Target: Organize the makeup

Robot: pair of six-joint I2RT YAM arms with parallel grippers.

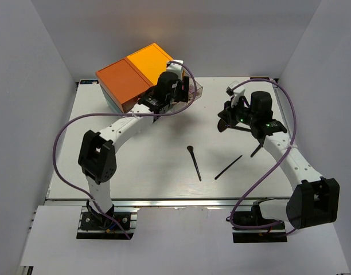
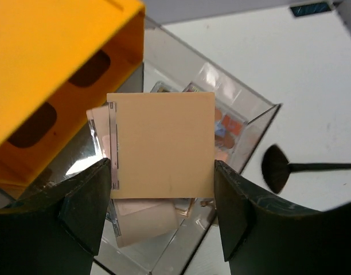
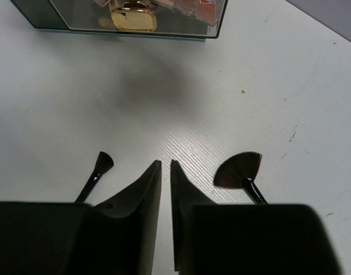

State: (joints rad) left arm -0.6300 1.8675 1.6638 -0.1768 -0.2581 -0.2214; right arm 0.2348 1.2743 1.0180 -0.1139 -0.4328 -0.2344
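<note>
Squarely between the fingers of the left hand [image 2: 163, 172] sits the tan square compact [image 2: 164, 143], clamped by its two side edges and held flat above the clear drawer [image 2: 261, 117]. Under it in the drawer lie eyeshadow palettes [image 2: 227, 129] in brown and pink shades, and a gold-capped bottle [image 3: 133, 17] shows through the drawer's wall in the right wrist view. The drawer stands pulled out from the orange-topped box [image 2: 55, 63] at the far left of the tabletop [image 1: 135, 166].

Just beyond the drawer's corner a fan brush [image 2: 275, 167] lies flat on the tabletop. The right hand [image 3: 166, 172] hangs high over the surface with its fingers almost together, only a thin slit between them and nothing in it; the fan brush lies just to their right and a slim round-headed brush [image 3: 100, 166] just to their left. In the top view two thin black brushes [image 1: 194, 162] [image 1: 228, 167] lie apart near the middle of the tabletop.
</note>
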